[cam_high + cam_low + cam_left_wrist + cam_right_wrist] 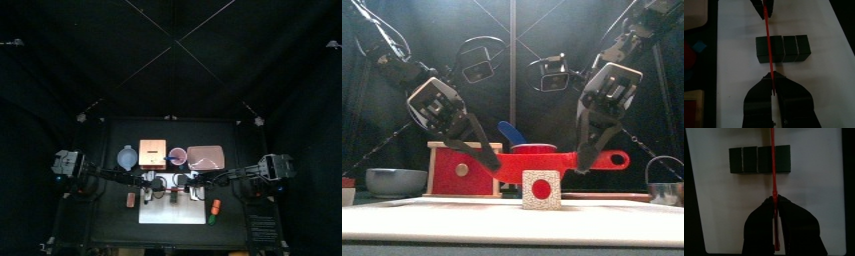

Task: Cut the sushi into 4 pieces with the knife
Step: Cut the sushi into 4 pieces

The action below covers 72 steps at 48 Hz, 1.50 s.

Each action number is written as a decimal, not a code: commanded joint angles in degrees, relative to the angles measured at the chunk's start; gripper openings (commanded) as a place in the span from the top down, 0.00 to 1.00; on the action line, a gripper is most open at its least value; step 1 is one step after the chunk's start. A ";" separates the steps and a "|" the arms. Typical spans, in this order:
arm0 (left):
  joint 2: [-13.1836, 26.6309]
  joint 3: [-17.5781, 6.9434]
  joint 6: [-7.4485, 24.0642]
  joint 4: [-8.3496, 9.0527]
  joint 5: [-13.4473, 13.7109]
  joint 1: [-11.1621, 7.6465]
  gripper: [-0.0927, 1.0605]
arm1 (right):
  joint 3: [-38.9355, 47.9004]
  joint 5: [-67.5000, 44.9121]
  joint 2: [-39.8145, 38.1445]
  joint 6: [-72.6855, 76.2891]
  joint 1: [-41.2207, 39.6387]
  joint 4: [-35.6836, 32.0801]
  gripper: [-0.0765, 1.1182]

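Likely first cut: left gripper (771, 80) and right gripper (774, 203) each clamp an end of the knife (766, 27) over the sushi (791, 48) on the white board (814, 95); next, push straight down the seam.

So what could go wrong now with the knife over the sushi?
The left claw and right claw both grip the red knife, so nothing holds the sushi roll. It might slide or tip on the white board when pushed. The blade also lies close to a seam between blocks. If it lands a little off, it may press on a block rather than split them.
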 commanded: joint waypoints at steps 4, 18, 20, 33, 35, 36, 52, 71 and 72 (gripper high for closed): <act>1.93 -1.05 0.18 0.00 0.26 0.35 0.62 | 0.09 0.09 1.93 0.00 0.70 0.26 0.81; 2.90 -1.85 0.53 0.35 1.32 0.97 0.62 | 0.53 0.09 1.85 0.09 0.53 0.09 0.81; 2.81 -1.93 0.53 0.62 1.58 1.14 0.62 | 0.79 0.09 1.67 0.00 0.53 -0.09 0.81; 2.29 -2.72 0.53 3.69 2.99 4.22 0.62 | 2.02 0.09 -0.53 0.00 -2.55 -1.67 0.81; 2.29 -2.90 0.53 3.96 3.25 4.66 0.62 | 2.20 0.09 -0.79 0.00 -2.90 -1.93 0.81; 2.29 -3.08 0.53 4.22 3.34 4.83 0.62 | 2.37 0.09 -1.05 0.00 -3.25 -2.11 0.81; 1.76 -4.31 0.44 6.42 3.87 5.80 0.62 | 2.02 0.44 -2.90 0.00 -3.87 -3.34 0.81; -8.00 -2.37 0.35 6.42 8.26 3.96 0.62 | 1.23 1.49 -11.60 0.00 -1.32 -1.41 0.81; -8.26 -2.20 0.35 6.42 8.26 3.69 0.62 | 1.23 1.49 -11.95 0.00 -1.05 -1.32 0.81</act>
